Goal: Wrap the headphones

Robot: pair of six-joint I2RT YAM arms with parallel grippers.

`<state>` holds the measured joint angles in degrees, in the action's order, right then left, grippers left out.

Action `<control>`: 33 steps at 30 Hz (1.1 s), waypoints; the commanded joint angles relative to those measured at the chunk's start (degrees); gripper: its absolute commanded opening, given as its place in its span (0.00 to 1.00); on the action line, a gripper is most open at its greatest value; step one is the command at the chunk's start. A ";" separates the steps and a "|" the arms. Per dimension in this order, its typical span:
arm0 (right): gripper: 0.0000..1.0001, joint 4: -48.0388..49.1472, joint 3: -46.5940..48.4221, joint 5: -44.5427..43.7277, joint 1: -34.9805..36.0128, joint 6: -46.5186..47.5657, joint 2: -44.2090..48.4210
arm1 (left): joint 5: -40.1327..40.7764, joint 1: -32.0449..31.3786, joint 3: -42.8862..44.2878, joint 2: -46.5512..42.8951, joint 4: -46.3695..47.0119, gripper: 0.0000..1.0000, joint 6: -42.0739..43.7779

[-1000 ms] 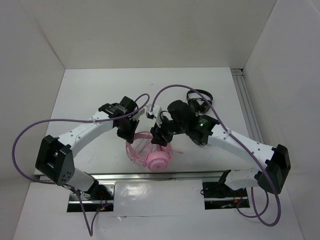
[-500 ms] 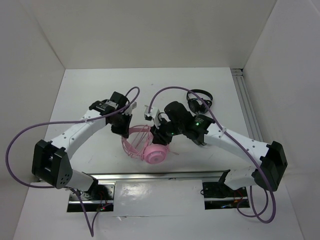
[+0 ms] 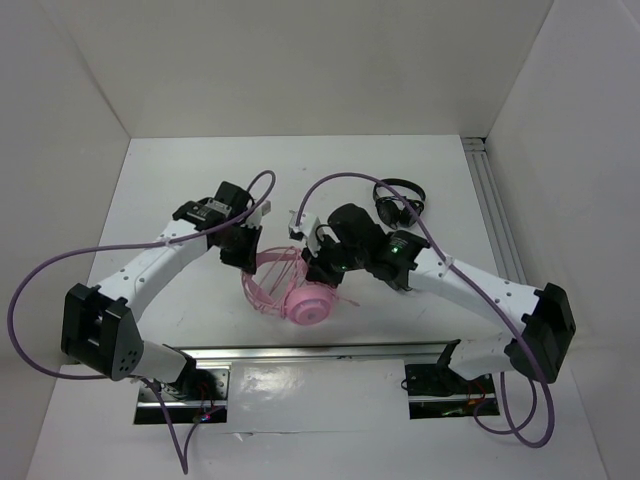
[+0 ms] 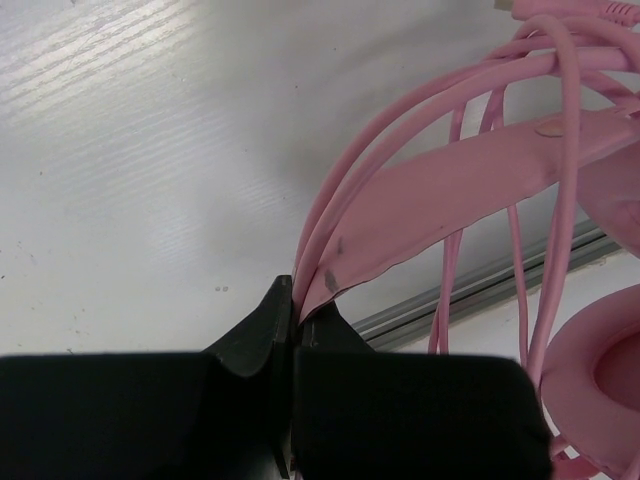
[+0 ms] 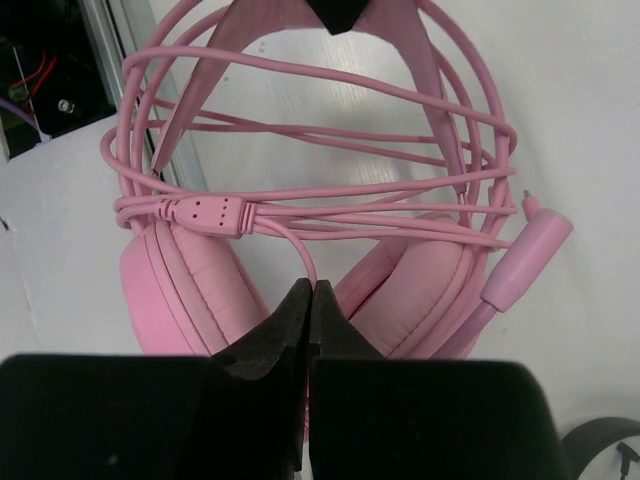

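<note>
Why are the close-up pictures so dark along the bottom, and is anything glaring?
Left wrist: the black left pincer fills the bottom; the table glares top-left. Right wrist: the right pincer does likewise; the headphones look sharp. Top view: soft light, faint shadows.

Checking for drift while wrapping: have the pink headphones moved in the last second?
Yes. The headphones shifted slightly left and farther from the metal rail.

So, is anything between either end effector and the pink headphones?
Nothing visible does. The left end effector is shut on the headband of the headphones, and the right end effector is shut on their thin cord.
</note>
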<state>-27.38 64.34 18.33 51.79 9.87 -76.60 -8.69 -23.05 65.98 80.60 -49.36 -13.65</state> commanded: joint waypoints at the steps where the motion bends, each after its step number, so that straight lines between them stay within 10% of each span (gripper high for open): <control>1: 0.00 2.59 1.84 -4.17 0.42 -0.82 4.34 | -6.25 -0.95 -0.05 -2.20 2.17 0.00 -0.24; 23: 0.02 -13.05 18.63 -22.18 10.43 9.03 -2.15 | -1.67 -14.22 -1.82 4.57 4.45 0.00 2.48; 33: 0.00 -8.32 12.40 -44.14 14.82 13.51 -0.14 | -1.42 -16.85 -1.82 7.82 3.84 0.00 2.40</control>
<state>-43.86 77.84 -12.36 65.87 17.80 -78.98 -6.17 -38.17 64.27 87.94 -43.64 -13.65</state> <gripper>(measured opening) 0.015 0.094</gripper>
